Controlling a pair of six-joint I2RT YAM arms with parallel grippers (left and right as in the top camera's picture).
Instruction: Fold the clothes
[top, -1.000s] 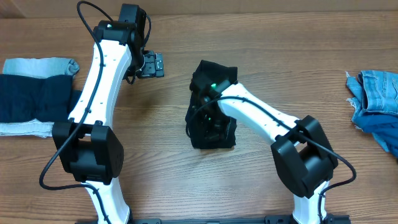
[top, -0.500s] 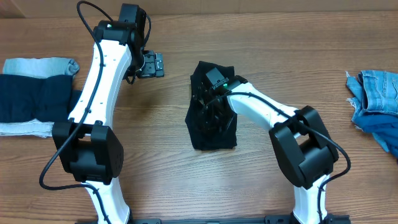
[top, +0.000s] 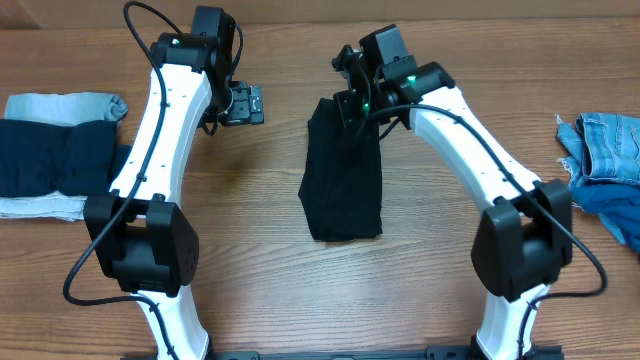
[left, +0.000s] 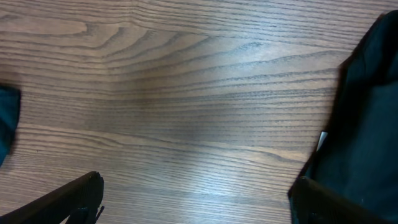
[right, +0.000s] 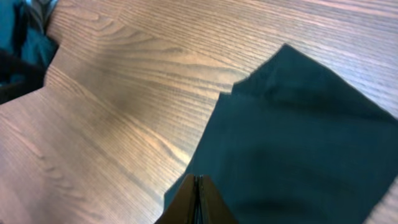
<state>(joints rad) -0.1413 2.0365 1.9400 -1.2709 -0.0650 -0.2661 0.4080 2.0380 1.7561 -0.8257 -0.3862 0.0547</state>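
The black garment (top: 342, 185) lies in the middle of the table as a long, narrow strip running from near to far. My right gripper (top: 352, 100) is at its far end, shut on nothing above the cloth, and that end lies on the table. In the right wrist view the fingertips (right: 198, 180) are pressed together and the black garment (right: 298, 137) spreads out below them. My left gripper (top: 248, 103) hovers open to the left of the garment, holding nothing. Its two fingers (left: 78, 194) stand wide apart over bare wood, with the black garment (left: 367, 112) beside the right one.
A stack of folded clothes lies at the left edge: light-blue denim (top: 65, 103) at the back and dark navy (top: 50, 160) on a pale piece (top: 40, 208). A loose heap of denim (top: 605, 145) and bright blue cloth (top: 612, 205) lies at the right edge.
My right gripper moved from the middle of the bunched garment to the far side, leaving the cloth lying as it was. The left arm has not moved.
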